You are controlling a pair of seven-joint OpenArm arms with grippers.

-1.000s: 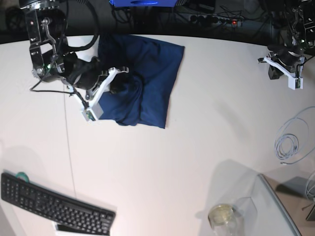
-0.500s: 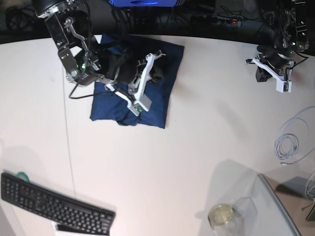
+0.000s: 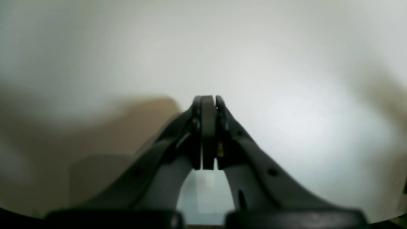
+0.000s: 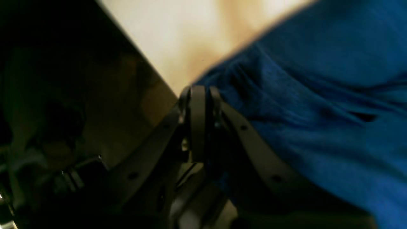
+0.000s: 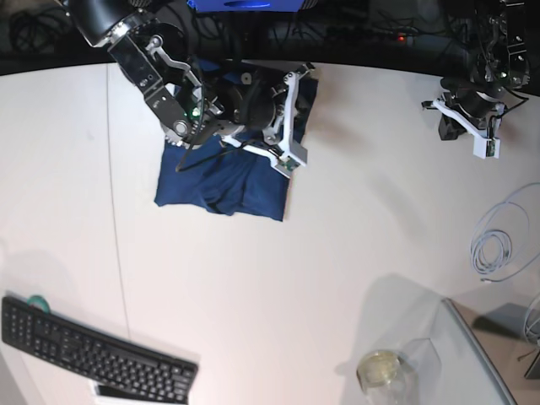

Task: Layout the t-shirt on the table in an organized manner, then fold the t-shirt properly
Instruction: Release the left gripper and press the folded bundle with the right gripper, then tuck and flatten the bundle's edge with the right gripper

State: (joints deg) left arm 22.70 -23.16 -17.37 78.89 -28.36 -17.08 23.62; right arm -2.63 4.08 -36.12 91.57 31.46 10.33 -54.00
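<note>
The right arm has swung across the t-shirt [image 5: 221, 181] toward the far right, and the right tool [image 5: 297, 80] is now at the shirt's right edge, short of the dark far edge of the surface [image 5: 337, 270]. A second ago it was over the left side of the shirt. The left arm has barely moved.

The t-shirt is dark navy blue. It lies in a folded, roughly square bundle on the far left part of the white surface. Its near edge is a bit wavy. The right arm covers much of its far half.

In the right wrist view, the right tool [image 4: 198, 95] is pressed shut, with its two sides tight together. The blue cloth [image 4: 318, 121] lies right beside it and under it, with soft wrinkles. I cannot tell if any cloth is pinched inside.

The left tool [image 5: 466, 126] hangs over the far right part of the surface, well apart from the shirt. In the left wrist view, the left tool [image 3: 208, 103] is shut tight and holds nothing. Only blurry white shows below it.

A black keyboard [image 5: 93, 354] sits at the near left corner. A coil of pale cable [image 5: 494, 249] lies at the right edge. A glass jar [image 5: 384, 375] stands near the front, right of the middle.
</note>
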